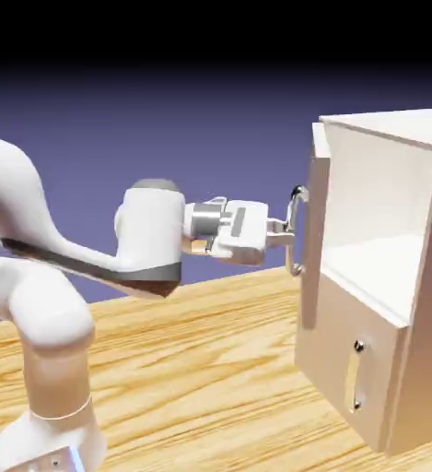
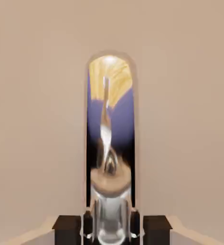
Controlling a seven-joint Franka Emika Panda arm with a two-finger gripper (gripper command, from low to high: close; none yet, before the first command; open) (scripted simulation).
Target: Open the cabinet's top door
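Note:
The beige cabinet (image 1: 413, 304) stands at the exterior view's right. Its top door (image 1: 315, 240) is swung out wide, seen almost edge-on, and the pale upper compartment (image 1: 376, 221) behind it lies exposed. My gripper (image 1: 284, 226) reaches level from the left and is shut on the door's slim silver handle (image 1: 298, 198). In the hand view the shiny handle (image 2: 109, 143) runs up the middle between my dark fingertips (image 2: 68, 227). The gripper (image 2: 111, 227) is clamped on it, with the beige door panel (image 2: 42, 119) filling the picture behind.
The smaller lower door (image 1: 348, 359) with its yellowish handle (image 1: 356, 376) is closed. The cabinet stands on a wooden table (image 1: 192, 369). My white arm (image 1: 35, 304) rises from the lower left.

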